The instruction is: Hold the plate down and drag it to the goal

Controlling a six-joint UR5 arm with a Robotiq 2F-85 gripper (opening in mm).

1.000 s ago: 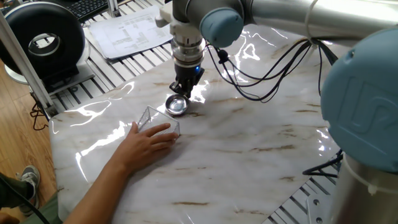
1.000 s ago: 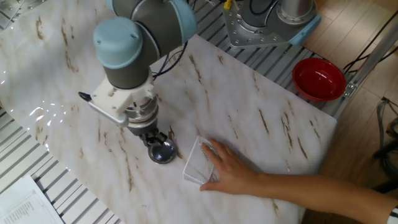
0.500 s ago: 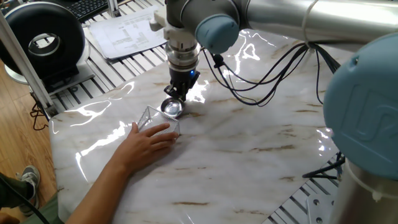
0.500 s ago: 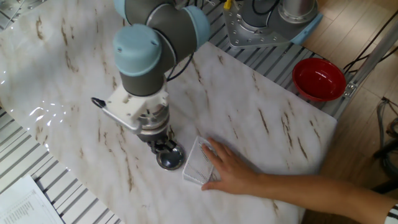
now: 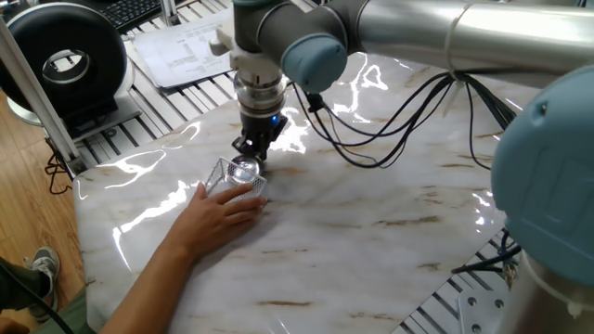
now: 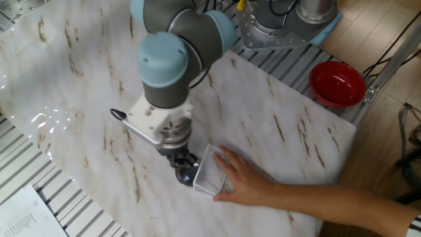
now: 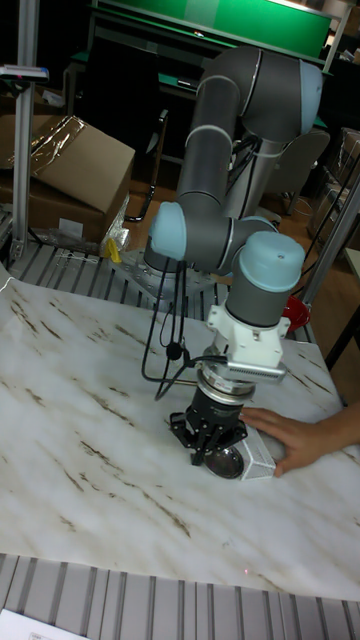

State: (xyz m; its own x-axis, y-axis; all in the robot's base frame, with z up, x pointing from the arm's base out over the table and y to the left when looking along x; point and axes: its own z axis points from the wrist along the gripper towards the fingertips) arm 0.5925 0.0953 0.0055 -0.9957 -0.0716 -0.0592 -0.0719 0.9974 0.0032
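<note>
Plate [image 5: 244,170] position has changed: one second earlier it lay clear of the goal [image 5: 229,182] toward 1 o'clock on the marble table [image 5: 371,223]; it now touches the goal's near edge, and the gripper [image 5: 251,151] has travelled with it toward 7 o'clock, pushing the dish from behind its rim. Gripper fingers appear close together behind the plate; whether they clamp anything cannot be told. A person's hand [image 5: 219,213] rests on the goal, unmoved. The other fixed view shows a red bowl [image 6: 337,83] off the table at 2 o'clock. The tall fixed view shows the plate [image 7: 228,461] beside the fingers [image 7: 203,432] and a cardboard box [image 7: 70,165] behind.
</note>
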